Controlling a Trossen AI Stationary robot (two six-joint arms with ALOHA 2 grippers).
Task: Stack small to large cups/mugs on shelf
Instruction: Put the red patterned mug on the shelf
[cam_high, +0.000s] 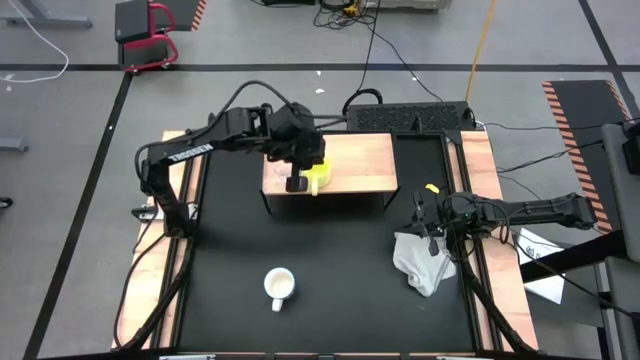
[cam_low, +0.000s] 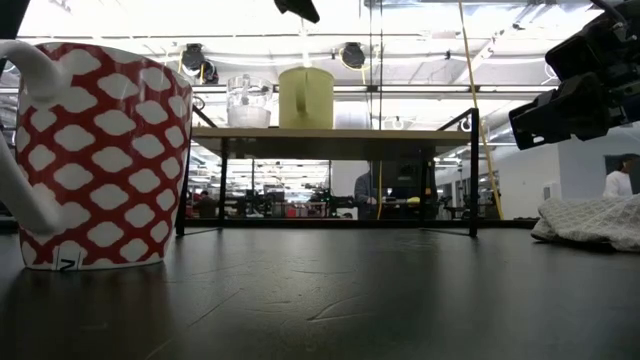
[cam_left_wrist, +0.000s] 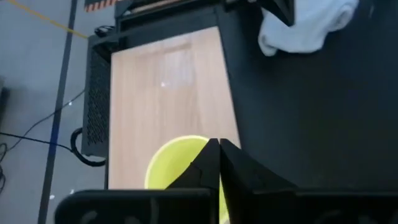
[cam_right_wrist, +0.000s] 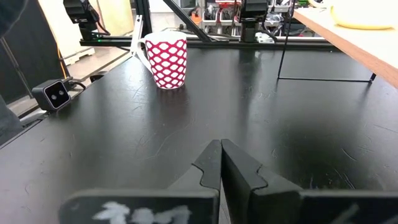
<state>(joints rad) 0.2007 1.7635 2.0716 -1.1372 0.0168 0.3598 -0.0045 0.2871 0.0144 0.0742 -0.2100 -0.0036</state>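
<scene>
The yellow mug (cam_high: 316, 178) stands upright on the wooden shelf's top (cam_high: 355, 160), with the small clear glass cup (cam_low: 248, 101) beside it in the low view, both on their bases. My left gripper (cam_left_wrist: 219, 149) is shut and hovers just above the yellow mug (cam_left_wrist: 174, 162), clear of it in the low view (cam_low: 297, 8). The white mug with a red pattern (cam_high: 279, 286) stands on the black tabletop near the front edge. My right gripper (cam_right_wrist: 221, 149) is shut and empty, low over the table's right side (cam_high: 425, 225).
A crumpled white cloth (cam_high: 425, 262) lies on the table just in front of my right gripper's arm. The right half of the shelf's top (cam_left_wrist: 168, 93) is bare. Wooden side boards (cam_high: 480, 180) run along the table's left and right edges.
</scene>
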